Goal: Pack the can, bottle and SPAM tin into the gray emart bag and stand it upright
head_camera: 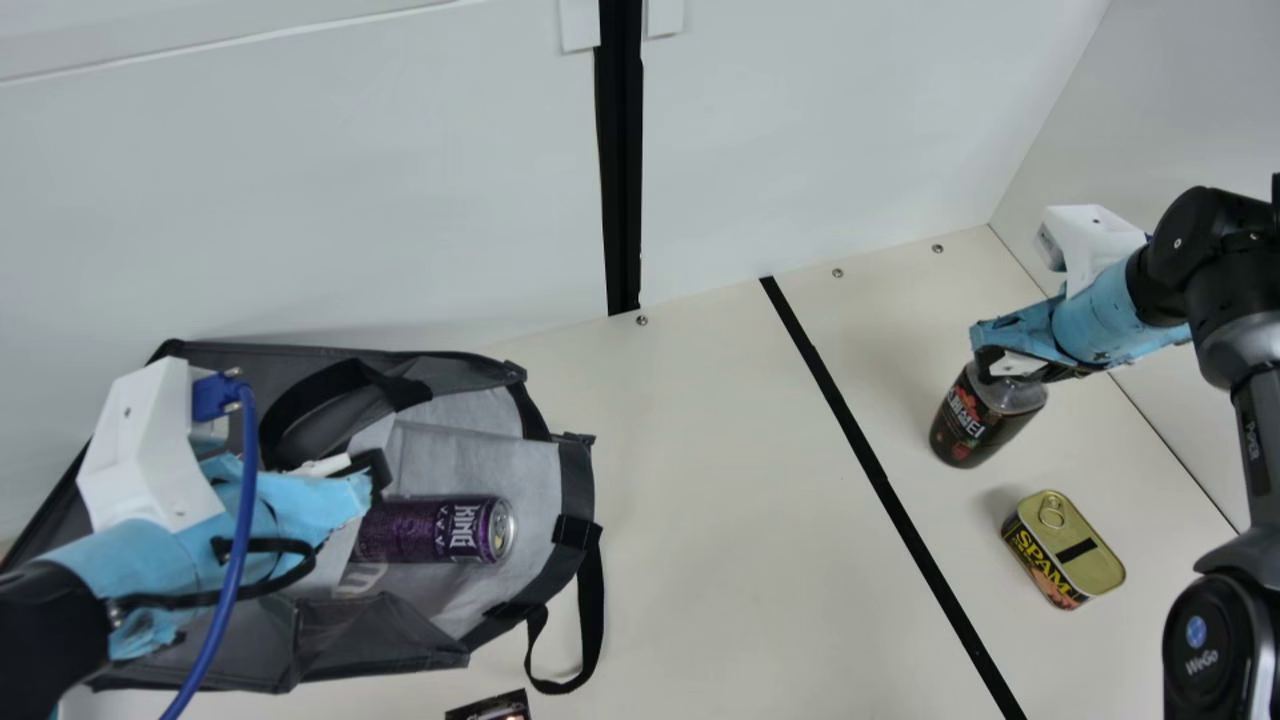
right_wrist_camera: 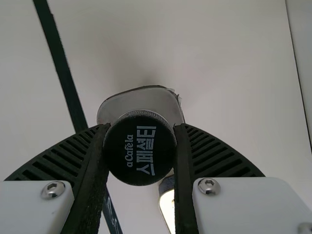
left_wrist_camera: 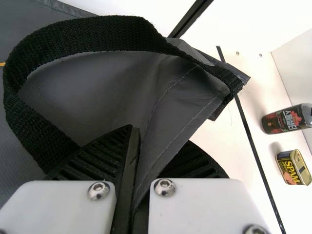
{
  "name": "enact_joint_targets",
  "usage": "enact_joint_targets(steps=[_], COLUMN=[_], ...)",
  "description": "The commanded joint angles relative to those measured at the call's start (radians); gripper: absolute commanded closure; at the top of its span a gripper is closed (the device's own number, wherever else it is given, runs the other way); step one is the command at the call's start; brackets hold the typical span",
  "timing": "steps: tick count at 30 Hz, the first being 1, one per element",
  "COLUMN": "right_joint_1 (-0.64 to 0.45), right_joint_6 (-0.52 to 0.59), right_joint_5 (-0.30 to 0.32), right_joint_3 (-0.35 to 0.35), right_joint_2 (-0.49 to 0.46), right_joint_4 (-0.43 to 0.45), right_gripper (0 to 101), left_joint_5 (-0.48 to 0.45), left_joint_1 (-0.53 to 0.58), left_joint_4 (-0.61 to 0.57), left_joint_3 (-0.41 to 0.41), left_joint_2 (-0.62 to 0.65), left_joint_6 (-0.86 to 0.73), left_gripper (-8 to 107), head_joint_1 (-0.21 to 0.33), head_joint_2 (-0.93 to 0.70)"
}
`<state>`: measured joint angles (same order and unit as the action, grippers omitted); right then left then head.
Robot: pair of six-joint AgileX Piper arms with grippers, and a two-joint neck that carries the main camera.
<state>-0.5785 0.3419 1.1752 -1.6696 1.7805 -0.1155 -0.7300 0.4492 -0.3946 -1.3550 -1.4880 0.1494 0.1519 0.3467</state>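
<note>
- Left end effector (head_camera: 372, 470): clenched on a fold of the bag (head_camera: 572, 490), by its raised upper side. If that pinch slips, the mouth could sag and block the way in.
- The bag lies on its side towards the left of the table (head_camera: 720, 520), close to the back edge, mouth facing the middle.
- Can (head_camera: 440, 528): on its side at the bag's mouth, seemingly inside, lid outward. It could roll out if the bag is tugged or righted before it sits deeper.
- Bottle (head_camera: 985, 415): to the right, nearer the back right corner than the tin, its cap between the fingers of the right end effector (right_wrist_camera: 142, 127), which appears to grasp it. Whether its base bears on the table, I cannot tell. Held so high, it may swing or twist loose, or knock the can on entry.
- Tin (head_camera: 1070, 550): lid up, farther from the back edge, near the bottle; a low carry could clip it.
</note>
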Motion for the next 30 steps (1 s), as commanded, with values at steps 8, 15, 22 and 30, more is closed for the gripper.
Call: enact_joint_targets(steps=[8,15,22,30], right_joint_1=[0.023,0.054,0.102,0.156], right_joint_6=[0.025,0.026,0.026,0.082], right_joint_5=[0.002,0.018,0.037,0.045], right_joint_3=[-0.001,0.000,0.004,0.030], right_joint_2=[-0.050,-0.092,-0.128,-0.166], right_joint_4=[-0.003,0.010,0.026,0.022], right_gripper=[101,101,101,101], left_joint_5=[0.000,0.000,0.000,0.000], left_joint_1=[0.000,0.000,0.000,0.000], left_joint_4=[0.000,0.000,0.000,0.000], left_joint_3=[0.000,0.000,0.000,0.000], left_joint_2=[0.000,0.000,0.000,0.000], left_joint_6=[0.000,0.000,0.000,0.000], left_gripper=[107,107,107,107], head_joint_1=[0.023,0.023,0.023,0.023], head_joint_2=[0.002,0.002,0.002,0.002])
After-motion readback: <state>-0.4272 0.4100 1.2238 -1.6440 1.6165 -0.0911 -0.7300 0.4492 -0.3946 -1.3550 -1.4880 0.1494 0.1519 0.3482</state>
